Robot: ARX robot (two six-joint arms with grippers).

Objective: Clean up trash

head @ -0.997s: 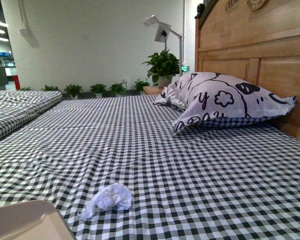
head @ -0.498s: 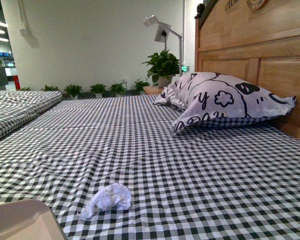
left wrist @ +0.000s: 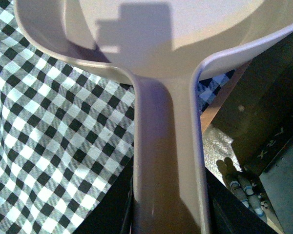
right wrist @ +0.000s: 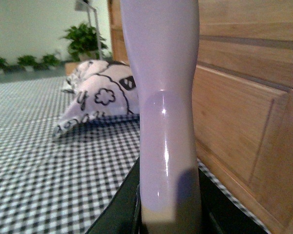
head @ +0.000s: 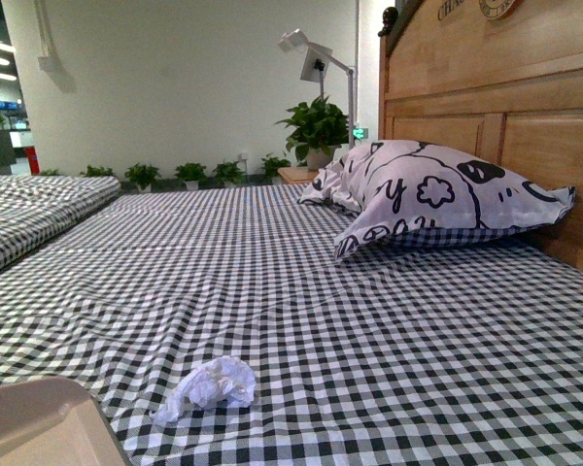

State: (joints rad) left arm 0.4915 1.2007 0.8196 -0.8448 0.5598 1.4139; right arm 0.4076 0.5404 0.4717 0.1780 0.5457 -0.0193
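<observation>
Tissue wad: lies on the checked bed sheet, near front, just beside the dustpan; front view only.
Left claw: clamped on the dustpan handle; pan over sheet.
Right claw: clamped on a pale handle, upright beside the headboard.
Pillow: against headboard, well apart from wad.

Wide black-and-white checked bedsheet lay open and flat across the middle and right of the front view. Small crumpled white tissue wad sat alone on it, bare sheet on every side. Pale pinkish plastic dustpan filled the near left corner, near the wad but apart. Large white pillow with black cartoon prints leaned against the tall wooden headboard, closing off the far right.
</observation>
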